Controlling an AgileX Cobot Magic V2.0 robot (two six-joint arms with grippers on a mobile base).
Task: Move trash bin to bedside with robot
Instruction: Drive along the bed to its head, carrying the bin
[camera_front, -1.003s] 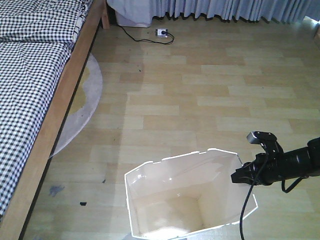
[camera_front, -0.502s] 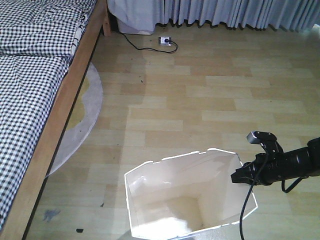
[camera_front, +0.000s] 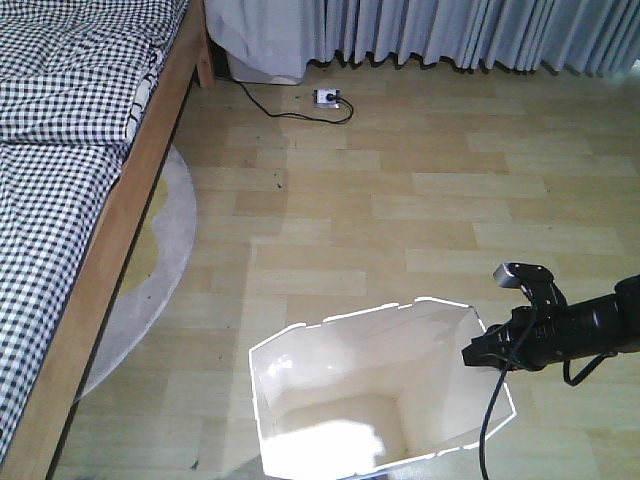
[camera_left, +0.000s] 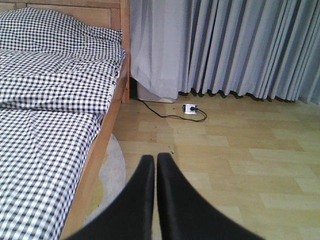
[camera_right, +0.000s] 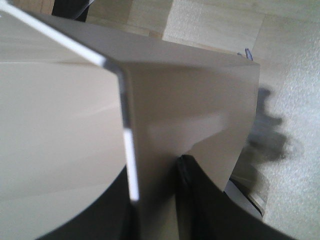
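**Bin gripped, apart from the bed**

Front view: the trash bin (camera_front: 350, 400) stands at lower centre, well apart from the bedside (camera_front: 105, 240) along the left edge. The right gripper (camera_front: 478, 355) meets its right rim.
Left wrist view: the left gripper (camera_left: 155, 160), bottom centre, has its fingers pressed together.
Right wrist view: the right gripper (camera_right: 150, 200) pinches the bin's wall.

Light plank floor (camera_front: 420, 190) carries a round grey rug (camera_front: 172, 235) tucked under the bed frame (camera_front: 108, 250), and a white power strip (camera_front: 327, 97) near the curtains (camera_front: 450, 30)
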